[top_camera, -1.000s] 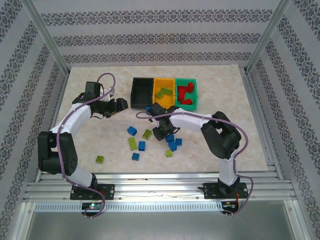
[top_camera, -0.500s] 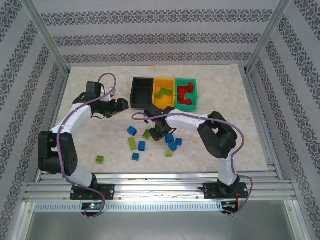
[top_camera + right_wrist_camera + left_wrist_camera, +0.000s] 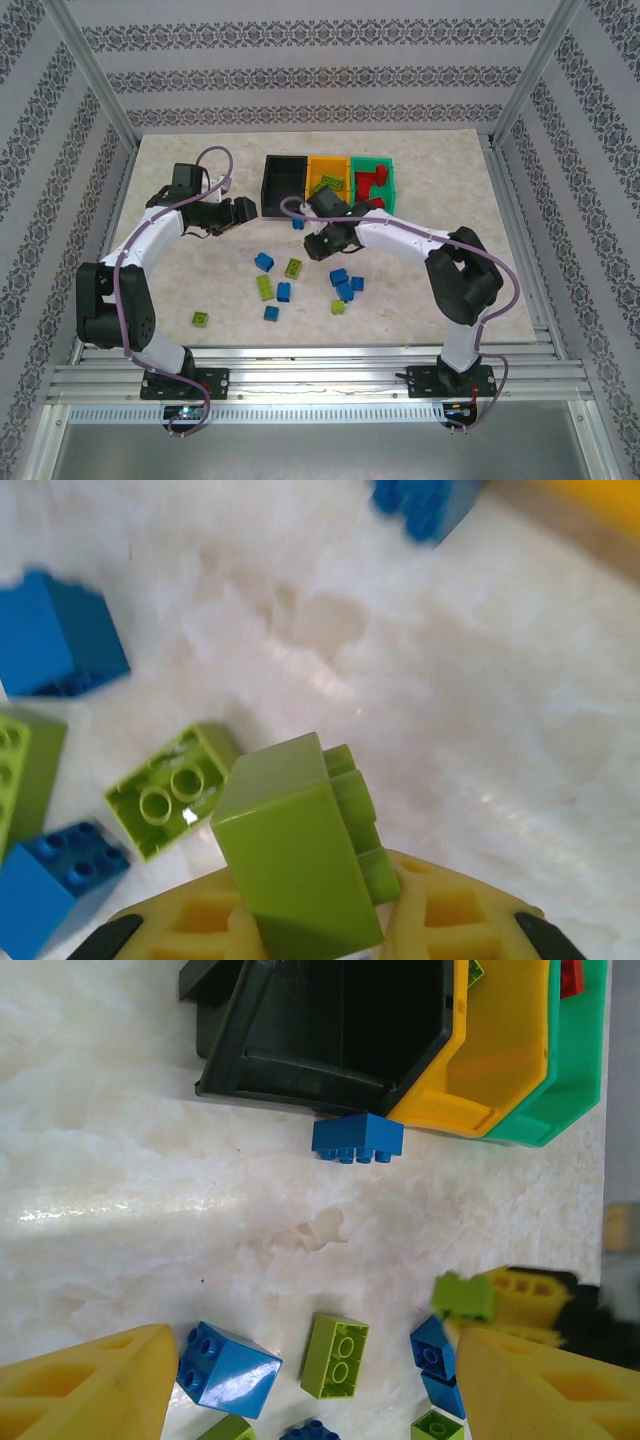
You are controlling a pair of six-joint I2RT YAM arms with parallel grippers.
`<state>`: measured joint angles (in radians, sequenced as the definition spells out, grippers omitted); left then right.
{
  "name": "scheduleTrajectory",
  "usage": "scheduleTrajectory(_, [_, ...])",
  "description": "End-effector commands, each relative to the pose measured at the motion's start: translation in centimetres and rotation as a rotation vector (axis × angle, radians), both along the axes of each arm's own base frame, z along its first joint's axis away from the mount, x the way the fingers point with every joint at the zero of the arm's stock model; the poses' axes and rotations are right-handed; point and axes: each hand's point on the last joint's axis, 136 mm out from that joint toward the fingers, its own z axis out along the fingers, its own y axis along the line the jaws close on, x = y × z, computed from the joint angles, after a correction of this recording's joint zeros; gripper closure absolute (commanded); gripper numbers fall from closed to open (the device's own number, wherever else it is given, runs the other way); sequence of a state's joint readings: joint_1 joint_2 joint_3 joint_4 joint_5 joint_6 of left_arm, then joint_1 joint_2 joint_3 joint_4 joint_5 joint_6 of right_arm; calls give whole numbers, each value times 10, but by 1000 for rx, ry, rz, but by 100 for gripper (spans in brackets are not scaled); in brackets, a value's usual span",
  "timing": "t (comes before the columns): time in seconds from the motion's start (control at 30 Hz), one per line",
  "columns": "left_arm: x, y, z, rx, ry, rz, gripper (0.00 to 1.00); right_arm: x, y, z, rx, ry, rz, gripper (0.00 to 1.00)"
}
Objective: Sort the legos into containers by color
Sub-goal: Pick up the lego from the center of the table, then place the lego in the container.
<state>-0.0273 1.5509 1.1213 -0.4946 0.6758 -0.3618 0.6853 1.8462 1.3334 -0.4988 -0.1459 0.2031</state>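
My right gripper (image 3: 319, 242) is shut on a lime green brick (image 3: 295, 850) and holds it above the table, in front of the bins. The same brick (image 3: 463, 1295) shows at the right of the left wrist view. My left gripper (image 3: 241, 212) stands open left of the black bin (image 3: 280, 178), with nothing between its fingers (image 3: 90, 1390). The orange-yellow bin (image 3: 314, 192) holds lime bricks (image 3: 327, 182). Red bricks (image 3: 372, 183) lie in the green bin (image 3: 390, 192). Several blue and lime bricks lie loose mid-table, among them a blue one (image 3: 263, 262) and a lime one (image 3: 294, 267).
A blue brick (image 3: 358, 1138) rests against the front of the black bin. A lone lime brick (image 3: 201, 319) lies near the left arm's base. Metal frame posts and patterned walls ring the table.
My right gripper has risen from the brick pile with the lime brick and moved back toward the bins. The left arm has stayed put.
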Motion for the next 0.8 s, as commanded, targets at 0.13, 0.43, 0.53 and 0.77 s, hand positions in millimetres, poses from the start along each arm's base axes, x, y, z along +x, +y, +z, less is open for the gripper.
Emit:
scheduleTrajectory(0.13, [-6, -15, 4, 29, -6, -61, 26, 63, -11, 34, 213, -5, -195, 77])
scheduleTrajectory(0.43, [-9, -20, 4, 54, -9, -82, 26, 121, -24, 41, 155, -54, -300, 75])
scheduleTrajectory(0.53, [-10, -22, 4, 56, -10, -90, 26, 133, -24, 44, 166, -60, -322, 74])
scheduleTrajectory(0.77, [-11, -24, 6, 68, -17, -100, 26, 150, -26, 51, 219, -88, -391, 63])
